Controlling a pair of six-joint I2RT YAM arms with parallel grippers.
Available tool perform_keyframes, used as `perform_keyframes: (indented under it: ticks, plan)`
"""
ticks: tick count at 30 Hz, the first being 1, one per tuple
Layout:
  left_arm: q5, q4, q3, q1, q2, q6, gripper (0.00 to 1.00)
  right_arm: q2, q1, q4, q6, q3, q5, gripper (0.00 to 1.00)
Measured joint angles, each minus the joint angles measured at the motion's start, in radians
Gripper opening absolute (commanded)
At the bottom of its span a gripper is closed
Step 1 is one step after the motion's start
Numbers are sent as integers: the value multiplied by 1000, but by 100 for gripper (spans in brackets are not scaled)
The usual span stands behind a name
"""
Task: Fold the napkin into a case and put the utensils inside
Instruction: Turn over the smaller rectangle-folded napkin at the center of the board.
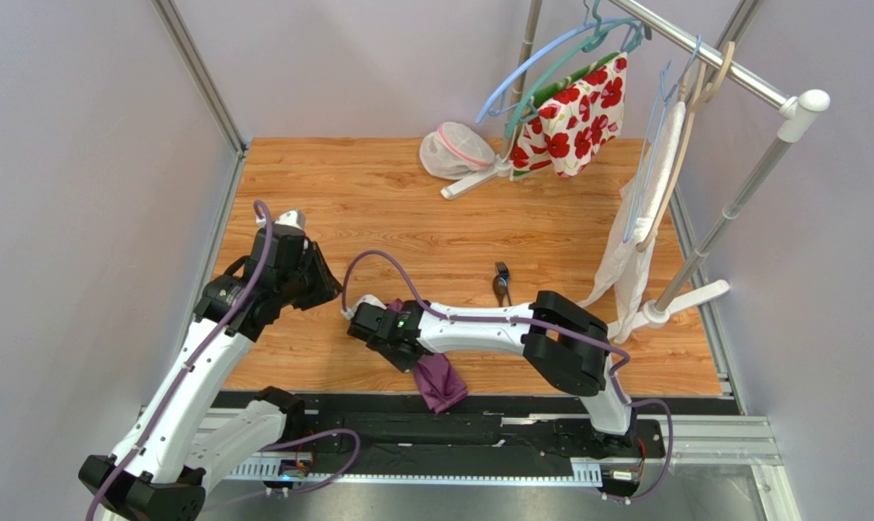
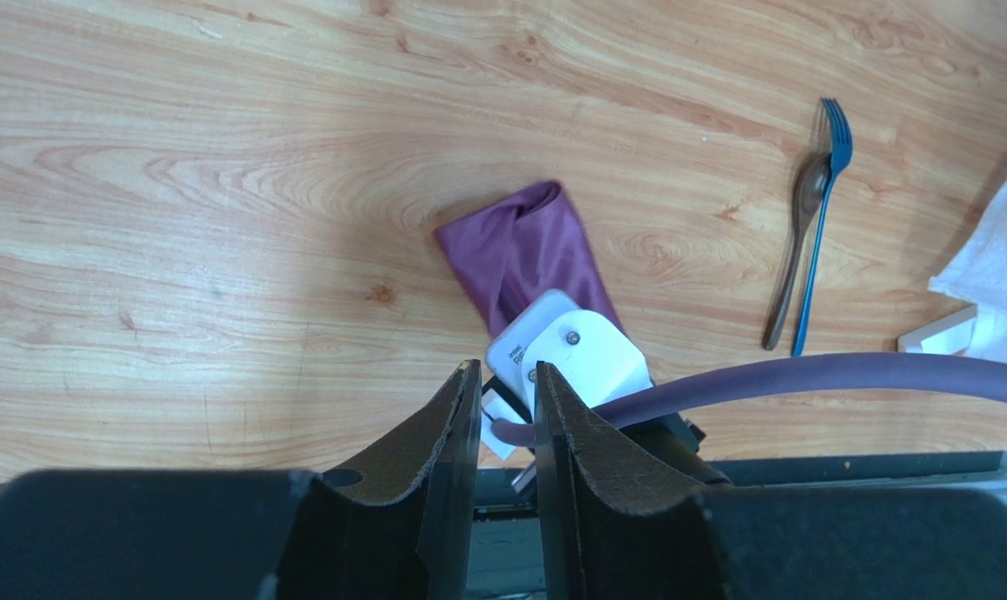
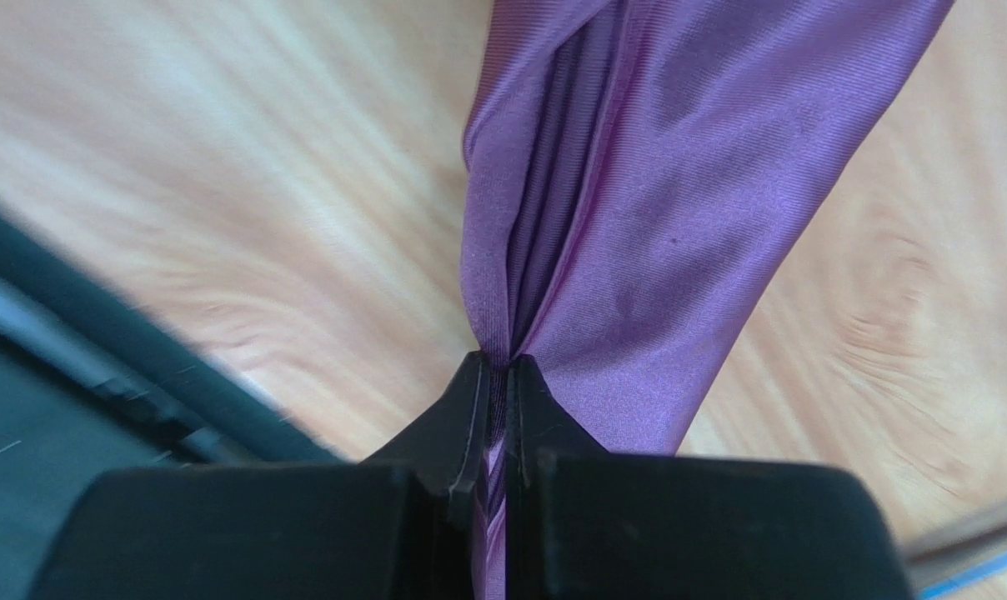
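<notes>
We see our right claw (image 3: 497, 375) pinched shut on a gathered fold of the purple napkin (image 3: 671, 188) over the worktop (image 3: 221, 188); our left claw (image 2: 506, 371) hovers, jaws parted.

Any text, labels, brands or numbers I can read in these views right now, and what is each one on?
No readable text in any view.
Small sticker on the white housing by the napkin: dark marks, too small to read.
Napkin, spoon, fork: no markings visible.
</notes>
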Motion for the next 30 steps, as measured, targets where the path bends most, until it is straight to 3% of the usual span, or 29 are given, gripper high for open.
perform_keyframes:
  ticks: [12,30]
  plan:
    - [-2,81,13,3,-14,-27,31,-63,-161,136,60,10,-534,0]
    - [113,31,14,-3,124,-26,28,-19,-562,716,284,-228,-1094,0]
